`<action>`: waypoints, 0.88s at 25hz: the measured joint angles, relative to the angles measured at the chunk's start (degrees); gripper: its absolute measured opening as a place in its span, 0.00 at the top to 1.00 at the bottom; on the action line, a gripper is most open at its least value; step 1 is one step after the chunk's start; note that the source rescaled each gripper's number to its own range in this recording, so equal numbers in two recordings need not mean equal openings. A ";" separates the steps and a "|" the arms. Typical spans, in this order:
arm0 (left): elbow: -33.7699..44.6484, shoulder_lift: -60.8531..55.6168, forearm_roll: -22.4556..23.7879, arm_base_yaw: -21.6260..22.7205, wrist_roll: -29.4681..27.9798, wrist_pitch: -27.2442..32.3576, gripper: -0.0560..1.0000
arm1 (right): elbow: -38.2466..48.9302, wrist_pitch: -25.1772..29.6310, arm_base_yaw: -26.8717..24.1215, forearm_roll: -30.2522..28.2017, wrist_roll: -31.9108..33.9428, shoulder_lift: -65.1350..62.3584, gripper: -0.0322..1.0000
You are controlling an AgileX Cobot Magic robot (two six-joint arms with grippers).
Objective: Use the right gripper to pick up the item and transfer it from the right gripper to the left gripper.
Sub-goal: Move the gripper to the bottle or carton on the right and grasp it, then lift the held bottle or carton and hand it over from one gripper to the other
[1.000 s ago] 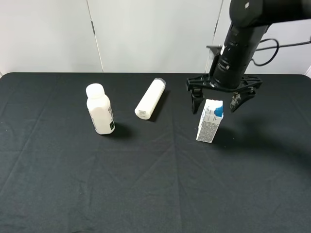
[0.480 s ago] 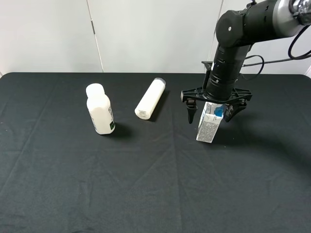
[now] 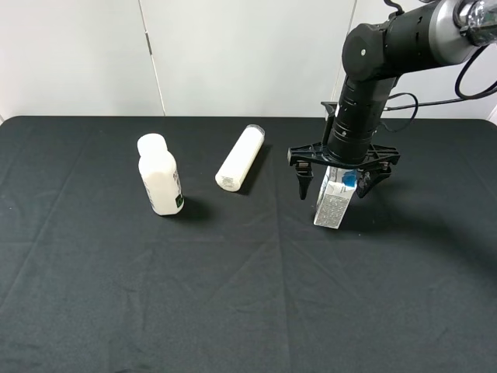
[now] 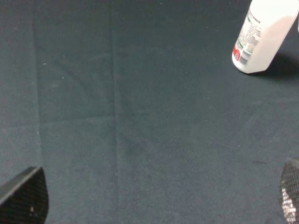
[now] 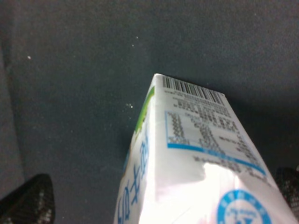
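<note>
The item, a small white carton (image 3: 334, 201) with blue print and a grey text panel, stands upright on the black table right of centre. It fills the right wrist view (image 5: 196, 163), with its barcode and blue print facing the camera. My right gripper (image 3: 334, 183) is open, lowered around the carton's top, one finger on each side and not touching it. Its fingertips (image 5: 29, 201) show at the corners of the right wrist view. My left gripper (image 4: 154, 205) is open over bare cloth and is out of the high view.
A white capped bottle (image 3: 159, 174) stands at the left of the table and also shows in the left wrist view (image 4: 264, 35). A white cylindrical tube (image 3: 240, 158) lies on its side between the bottle and the carton. The black cloth (image 3: 233, 295) covers the table.
My right gripper has come down from above the carton until its open fingers straddle the carton's top. The carton, bottle and tube have not moved.
</note>
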 joint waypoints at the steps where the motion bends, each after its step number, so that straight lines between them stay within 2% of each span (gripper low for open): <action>1: 0.00 0.00 0.00 0.00 0.00 0.00 0.03 | 0.00 0.00 0.00 0.00 0.00 0.05 0.00; 5: 0.00 0.00 0.00 0.00 0.00 0.00 0.03 | 0.00 0.00 0.00 0.00 0.00 0.07 0.01; 6: 0.00 0.00 0.00 0.00 0.00 0.00 0.03 | 0.00 0.00 0.00 -0.06 0.00 0.07 0.09; 7: 0.00 0.00 0.00 0.00 0.00 0.00 0.03 | 0.00 0.00 0.00 -0.10 0.00 0.07 0.23; 10: 0.00 0.00 0.05 0.00 0.00 0.00 0.03 | -0.05 -0.05 0.00 -0.42 0.18 0.07 0.97; 11: 0.00 0.00 0.05 0.00 0.00 0.00 0.03 | -0.04 -0.05 0.00 -0.41 0.18 0.07 0.89; 12: 0.00 0.00 0.05 0.00 0.00 0.00 0.03 | -0.04 -0.05 0.00 -0.41 0.18 0.07 0.92; 18: 0.00 0.00 0.05 0.00 0.00 0.00 0.03 | -0.04 -0.11 0.00 -0.36 0.18 0.07 0.92; 22: 0.00 0.00 0.05 0.00 0.00 0.00 0.03 | -0.87 1.87 0.00 -0.36 0.18 0.07 0.92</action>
